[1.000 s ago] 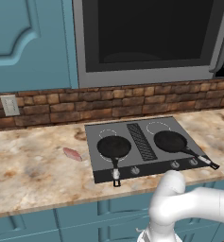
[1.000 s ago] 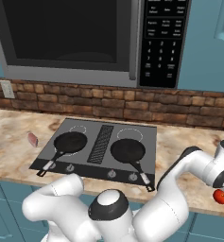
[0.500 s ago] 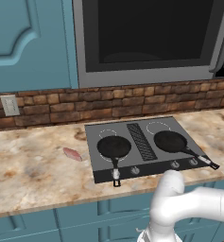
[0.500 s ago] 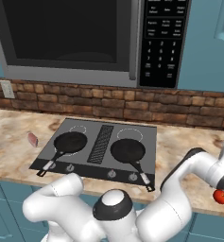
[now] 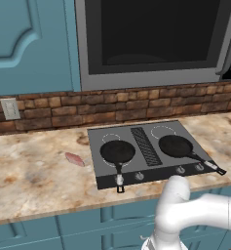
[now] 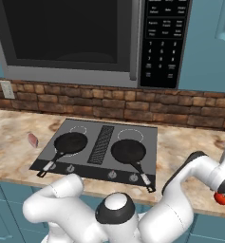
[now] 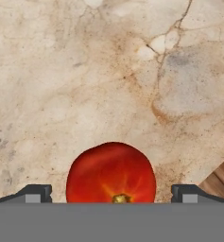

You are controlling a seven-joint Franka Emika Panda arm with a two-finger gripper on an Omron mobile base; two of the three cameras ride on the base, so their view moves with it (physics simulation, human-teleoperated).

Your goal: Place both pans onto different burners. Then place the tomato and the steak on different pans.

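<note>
round red tomato [image 7: 111,173] low in the middle of the hand view, sitting on the speckled tan stone counter [image 7: 85,85], with a small yellow-brown stem spot facing the camera. claw [image 7: 111,194] spread wide, one dark finger tip [image 7: 35,193] well out on each side of the tomato, not touching it. same tomato [image 6: 221,198] seen as a small red bit at the far right edge of the right base view, tucked under the white wrist of the arm.

flat dark grey cooktop [image 5: 151,166] in the middle of the left base view, with a ribbed black vent [image 5: 145,145] down its centre. small round black frying pan [image 5: 117,151] left of the vent, on a thin white ring burner [image 5: 104,162], short handle pointing to the bottom of the frame past the front edge. second small round black frying pan [image 5: 176,145] right of the vent, handle slanting to the lower right with its pale tip over the cooktop corner. two more white ring burners [image 5: 111,137] bare near the back of the cooktop.

small flat pinkish-red steak [image 5: 74,158] lying on the counter just left of the cooktop, apart from both pans. same steak [image 6: 33,139] at the left of the right base view.

red-brown brick wall [image 5: 58,110] behind the counter, with a pale wall outlet [image 5: 10,108] at the left. big dark microwave [image 6: 71,33] up top, teal cabinets [image 5: 29,39] beside it.
</note>
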